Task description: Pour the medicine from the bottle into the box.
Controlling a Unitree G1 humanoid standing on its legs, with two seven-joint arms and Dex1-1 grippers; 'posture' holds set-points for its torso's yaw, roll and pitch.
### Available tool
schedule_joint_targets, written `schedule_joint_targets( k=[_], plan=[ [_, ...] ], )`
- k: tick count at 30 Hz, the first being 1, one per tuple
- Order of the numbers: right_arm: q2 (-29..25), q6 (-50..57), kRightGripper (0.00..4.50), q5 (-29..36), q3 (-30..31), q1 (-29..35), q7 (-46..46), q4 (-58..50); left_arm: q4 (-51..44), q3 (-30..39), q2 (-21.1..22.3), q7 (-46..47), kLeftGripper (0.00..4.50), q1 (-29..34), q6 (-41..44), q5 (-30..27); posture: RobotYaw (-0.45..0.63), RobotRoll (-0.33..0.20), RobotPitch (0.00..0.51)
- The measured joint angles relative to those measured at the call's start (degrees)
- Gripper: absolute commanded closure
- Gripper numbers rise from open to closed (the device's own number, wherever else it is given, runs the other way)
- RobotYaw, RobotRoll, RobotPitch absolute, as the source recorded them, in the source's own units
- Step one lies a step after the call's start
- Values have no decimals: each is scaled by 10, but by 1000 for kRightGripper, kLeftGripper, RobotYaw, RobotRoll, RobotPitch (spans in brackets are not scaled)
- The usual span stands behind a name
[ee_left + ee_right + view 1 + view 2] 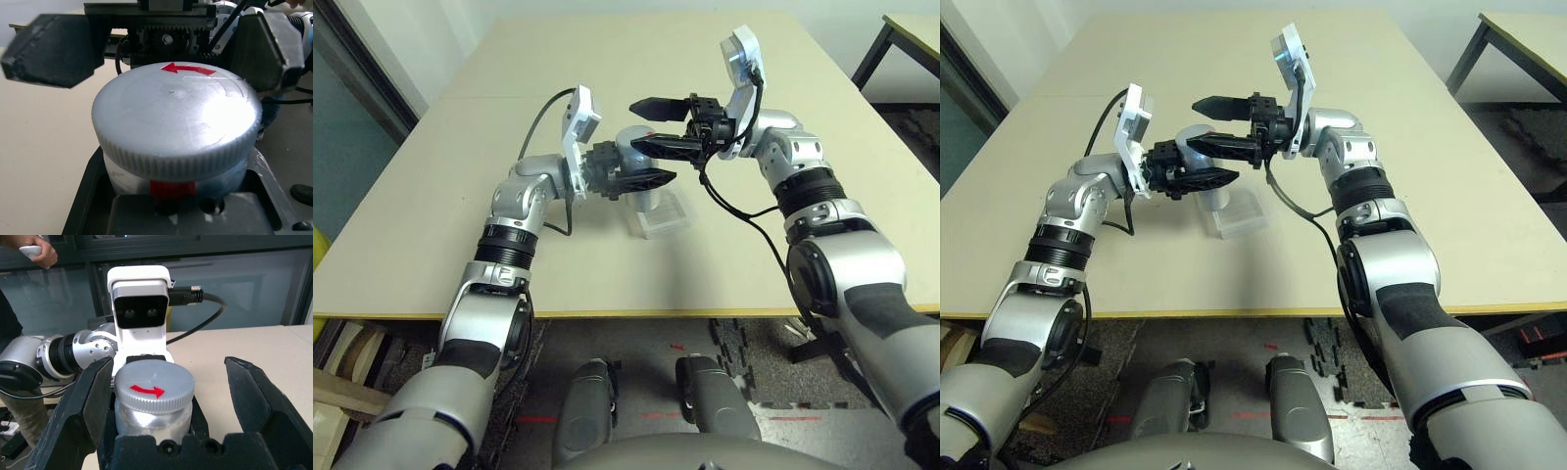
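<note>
My left gripper (pixel 641 162) is shut on the bottle (pixel 631 142), a small silver-grey cylinder held above the table. Its round grey cap (pixel 176 117) carries a red arrow and sits on the bottle. My right gripper (pixel 651 125) is open, with one black finger (pixel 83 406) on each side of the cap and a gap on the side of the other finger (pixel 259 401). The box (pixel 661 215), a small clear plastic tray, lies on the table just below and in front of the bottle. The medicine is hidden.
The beige table (pixel 754 264) stretches wide around both arms. A second table's corner (pixel 911 34) stands at the far right. A person's hand (pixel 34 249) holding a small white object shows in the background of the right wrist view.
</note>
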Motion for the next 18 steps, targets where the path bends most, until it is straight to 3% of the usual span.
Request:
schedule_joint_targets(
  k=[18],
  plan=[
    [19,-26,0,-39,28,11,-26,-32,28,-11,-7,4,1815,-16,-9,21,-200,0,76]
  ],
)
